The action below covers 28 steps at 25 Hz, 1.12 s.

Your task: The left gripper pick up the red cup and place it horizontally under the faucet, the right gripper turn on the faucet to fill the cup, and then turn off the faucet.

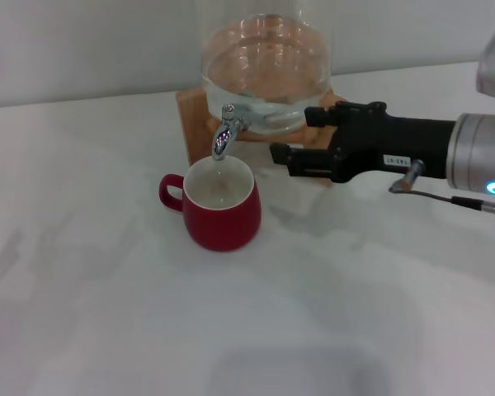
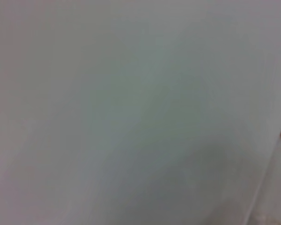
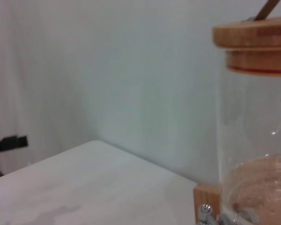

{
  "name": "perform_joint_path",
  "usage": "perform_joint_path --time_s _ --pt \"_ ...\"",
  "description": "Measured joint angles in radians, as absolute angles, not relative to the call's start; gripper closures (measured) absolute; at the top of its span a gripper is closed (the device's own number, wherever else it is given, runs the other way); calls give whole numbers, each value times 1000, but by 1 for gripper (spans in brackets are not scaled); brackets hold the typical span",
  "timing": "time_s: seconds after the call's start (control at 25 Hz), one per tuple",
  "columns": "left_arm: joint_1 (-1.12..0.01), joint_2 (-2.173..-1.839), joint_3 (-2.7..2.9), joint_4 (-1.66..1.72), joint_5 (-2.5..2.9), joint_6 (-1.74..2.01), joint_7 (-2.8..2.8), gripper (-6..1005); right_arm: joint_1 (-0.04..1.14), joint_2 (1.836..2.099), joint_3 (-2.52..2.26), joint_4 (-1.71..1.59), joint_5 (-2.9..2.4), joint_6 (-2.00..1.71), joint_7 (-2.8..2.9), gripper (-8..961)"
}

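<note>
At centre frame the red cup (image 1: 221, 206) stands upright under the faucet (image 1: 224, 132), the right gripper (image 1: 295, 137), fingers spread and empty, reaches in from the right beside the dispenser (image 1: 266, 70), whose top is cut off, and the left gripper is unseen.

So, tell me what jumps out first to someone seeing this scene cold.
The red cup stands upright on the white table, right below the faucet of the glass water dispenser on its wooden stand. To the cup's right, the right gripper reaches in sideways, its open fingers apart from the faucet. The left gripper is nowhere in the head view.
</note>
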<state>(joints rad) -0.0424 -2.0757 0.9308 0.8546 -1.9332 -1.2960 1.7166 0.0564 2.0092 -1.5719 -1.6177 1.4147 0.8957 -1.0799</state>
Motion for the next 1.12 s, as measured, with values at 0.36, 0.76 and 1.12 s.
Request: perform_joint_path --time_s 0.36,0.76,1.12 --pt "-49 -2079 895 903 -1756 -1252 1594 123 63 2010 -1683 -1613 1414 783 -1084 158" --pt "-45 -2081 895 939 -1699 -1228 1537 124 77 2010 -1703 -1587 1419 715 -1087 157" --pt "-42 -2082 894 962 -1703 -1249 1539 123 100 2011 -1713 -1549 1423 675 -1088 157"
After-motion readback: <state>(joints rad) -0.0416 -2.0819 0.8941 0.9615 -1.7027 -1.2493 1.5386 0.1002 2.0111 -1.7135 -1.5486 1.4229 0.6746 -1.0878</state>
